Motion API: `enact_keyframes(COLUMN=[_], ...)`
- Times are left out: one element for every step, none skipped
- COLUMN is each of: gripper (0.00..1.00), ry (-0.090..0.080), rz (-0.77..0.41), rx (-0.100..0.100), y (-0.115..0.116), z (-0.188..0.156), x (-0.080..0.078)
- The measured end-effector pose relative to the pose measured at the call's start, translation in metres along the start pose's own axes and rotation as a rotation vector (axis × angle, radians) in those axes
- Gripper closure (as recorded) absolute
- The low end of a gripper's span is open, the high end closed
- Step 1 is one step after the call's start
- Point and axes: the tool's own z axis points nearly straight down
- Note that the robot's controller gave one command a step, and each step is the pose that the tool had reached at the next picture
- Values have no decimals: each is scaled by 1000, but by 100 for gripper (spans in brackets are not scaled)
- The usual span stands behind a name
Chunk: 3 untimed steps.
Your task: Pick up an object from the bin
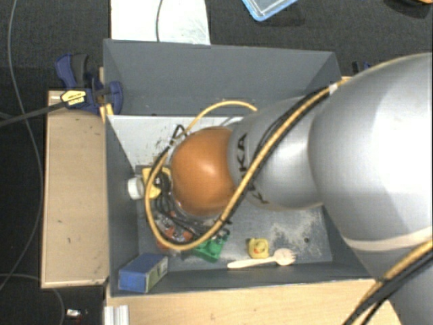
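- Where the floor of the grey bin (216, 73) met its near-left corner, a blue box (142, 273) lay tilted against the wall, down and to the left of the gripper.
- Higher on the left side, a small white cap-like thing (134, 187) sat just beside the arm's looped cable.
- The gripper (173, 226) hung low over the left-middle floor beneath the orange wrist cover (203, 171). That cover hid its tip, so I could not tell whether it was apart or together, or what lay under it.
- A green plastic piece (210, 248) lay just beside the gripper, to its lower right. It looked like the nearest pickable thing, needing only a short shift that way.
- Further right sat a small yellow toy (257, 248), apart from the gripper.
- Below it a pale spoon (262, 261) lay with its long axis along the near wall.
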Motion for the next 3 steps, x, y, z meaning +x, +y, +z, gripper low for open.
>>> enact_keyframes(gripper=[100,100,100], ry=[9,-3,10], rz=[1,4,5], rx=[-2,1,-2], y=[0,0,0], z=[-25,-55,-87], x=[2,-1,1])
